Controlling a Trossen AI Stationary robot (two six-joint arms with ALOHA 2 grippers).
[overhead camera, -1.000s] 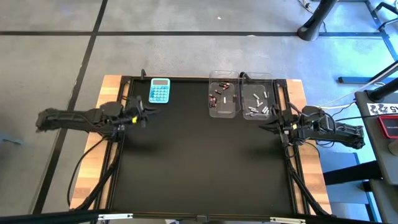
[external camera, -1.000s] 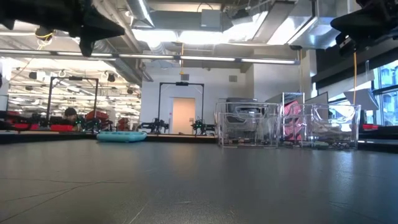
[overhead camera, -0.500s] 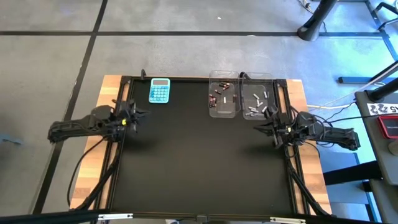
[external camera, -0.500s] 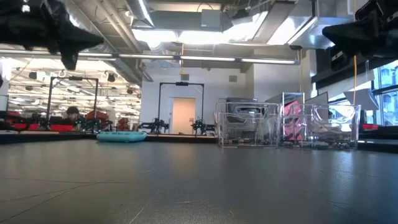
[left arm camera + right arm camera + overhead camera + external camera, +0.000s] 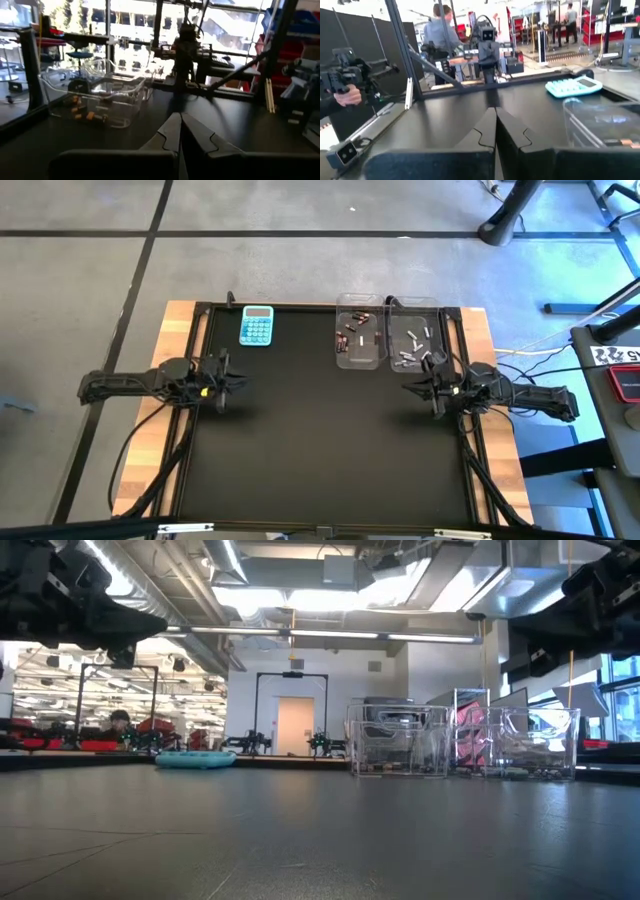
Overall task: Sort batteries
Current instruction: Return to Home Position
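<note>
Several dark-and-red batteries [image 5: 352, 332] lie on the floor of a clear bin [image 5: 361, 358] at the far side of the mat. Silvery batteries [image 5: 412, 352] lie in a second clear bin [image 5: 414, 320] to its right. The left wrist view looks through the nearer bin [image 5: 120, 95] at batteries [image 5: 82, 114]. My left gripper [image 5: 236, 380] hovers shut over the mat's left edge, pointing level toward the middle [image 5: 177, 131]. My right gripper [image 5: 408, 388] hovers shut over the mat's right side, below the bins, also level [image 5: 495, 125]. Neither holds anything.
A light-blue calculator [image 5: 256, 326] lies at the far left of the black mat [image 5: 320, 440]; the right wrist view shows it too [image 5: 572, 86]. Wooden table edges flank the mat. Beyond the table, a person [image 5: 442, 35] stands in the room.
Both arms have sunk toward the table with their grippers still shut. My left gripper has drawn a little toward the near edge and rolled somewhat. My right gripper has shifted slightly toward the middle of the mat and levelled out.
</note>
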